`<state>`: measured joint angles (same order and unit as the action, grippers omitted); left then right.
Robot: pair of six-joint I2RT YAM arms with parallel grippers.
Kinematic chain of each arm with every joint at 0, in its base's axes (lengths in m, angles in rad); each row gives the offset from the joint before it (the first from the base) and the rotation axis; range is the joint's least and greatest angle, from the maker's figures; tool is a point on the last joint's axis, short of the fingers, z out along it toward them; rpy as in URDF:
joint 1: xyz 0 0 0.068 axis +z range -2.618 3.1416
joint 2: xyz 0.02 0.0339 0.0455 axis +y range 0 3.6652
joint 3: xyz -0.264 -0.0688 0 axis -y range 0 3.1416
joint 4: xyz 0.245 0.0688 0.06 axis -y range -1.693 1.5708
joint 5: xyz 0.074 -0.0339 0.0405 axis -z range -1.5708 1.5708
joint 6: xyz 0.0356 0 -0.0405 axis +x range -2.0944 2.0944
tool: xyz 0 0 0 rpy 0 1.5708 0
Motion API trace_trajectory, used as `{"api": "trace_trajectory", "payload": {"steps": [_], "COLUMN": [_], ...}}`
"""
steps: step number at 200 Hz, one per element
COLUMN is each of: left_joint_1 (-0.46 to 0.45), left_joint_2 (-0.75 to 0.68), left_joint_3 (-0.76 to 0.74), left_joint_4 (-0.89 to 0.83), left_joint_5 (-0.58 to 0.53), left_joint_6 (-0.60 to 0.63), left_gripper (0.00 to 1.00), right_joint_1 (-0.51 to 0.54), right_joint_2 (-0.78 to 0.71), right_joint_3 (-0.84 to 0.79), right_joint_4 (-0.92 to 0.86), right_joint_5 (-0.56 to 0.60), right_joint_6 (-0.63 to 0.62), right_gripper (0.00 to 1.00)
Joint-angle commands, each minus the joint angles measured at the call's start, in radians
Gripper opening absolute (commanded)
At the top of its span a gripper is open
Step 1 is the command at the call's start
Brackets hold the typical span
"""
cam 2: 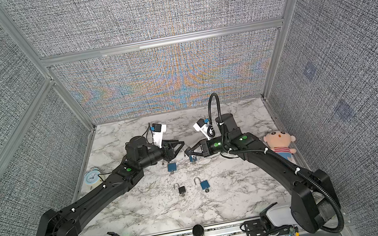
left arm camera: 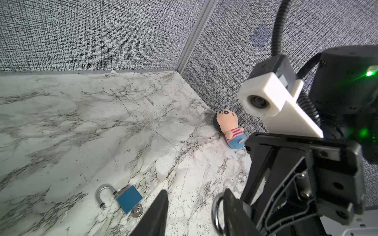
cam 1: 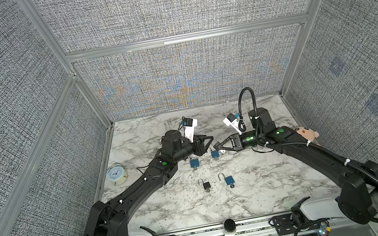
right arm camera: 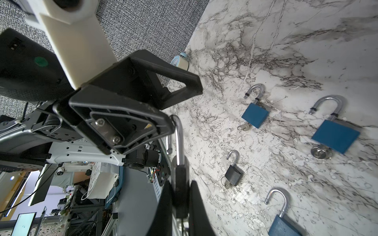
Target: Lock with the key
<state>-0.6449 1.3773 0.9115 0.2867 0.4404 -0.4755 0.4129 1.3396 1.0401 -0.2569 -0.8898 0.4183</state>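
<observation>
Black padlock [right arm camera: 181, 179] clamped by its body in right end effector [right arm camera: 181, 204], raised off marble counter [right arm camera: 286, 61]; open shackle [right arm camera: 179, 134] reaching left end effector [left arm camera: 195, 196], fingers [left arm camera: 231, 208] apart, one touching the shackle's bend.

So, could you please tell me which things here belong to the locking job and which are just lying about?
Job:
held padlock
three blue padlocks
loose black padlock

Lying about:
alarm clock
plush doll
</observation>
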Motion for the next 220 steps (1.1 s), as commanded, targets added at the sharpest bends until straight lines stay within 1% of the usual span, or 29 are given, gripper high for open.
{"api": "trace_trajectory", "payload": {"steps": [1,22,67,88,109,127,158,191,212,220], "left_joint_1": [0.013,0.026,0.052,0.057,0.056,0.057,0.057,0.057,0.057,0.057], "left_joint_2": [-0.020,-0.021,0.000,0.001,0.019,0.042,0.061,0.076,0.084,0.085], "left_joint_3": [-0.008,-0.019,-0.042,-0.058,-0.049,-0.037,-0.038,-0.032,-0.024,-0.024], "left_joint_4": [0.071,0.098,0.157,0.221,0.240,0.252,0.294,0.292,0.283,0.283], "left_joint_5": [0.019,0.056,0.175,0.241,0.296,0.337,0.367,0.373,0.377,0.377], "left_joint_6": [-0.020,-0.033,-0.080,-0.108,-0.123,-0.136,-0.169,-0.169,-0.172,-0.171], "left_gripper": [0.46,0.46,0.45,0.45,0.42,0.35,0.30,0.26,0.25,0.23], "right_joint_1": [-0.005,-0.007,-0.024,-0.032,-0.036,-0.040,-0.042,-0.045,-0.047,-0.048], "right_joint_2": [0.004,0.009,0.010,0.015,0.021,0.030,0.038,0.044,0.050,0.052], "right_joint_3": [0.011,0.012,0.010,0.008,0.008,0.008,0.018,0.033,0.041,0.044], "right_joint_4": [0.012,0.013,0.022,0.027,0.029,0.031,0.029,0.033,0.031,0.033], "right_joint_5": [-0.047,-0.065,-0.113,-0.139,-0.151,-0.158,-0.170,-0.171,-0.170,-0.170], "right_joint_6": [0.009,0.011,0.022,0.027,0.027,0.027,0.028,0.030,0.027,0.026], "right_gripper": [0.00,0.00,0.00,0.00,0.00,0.00,0.00,0.00,0.00,0.00]}}
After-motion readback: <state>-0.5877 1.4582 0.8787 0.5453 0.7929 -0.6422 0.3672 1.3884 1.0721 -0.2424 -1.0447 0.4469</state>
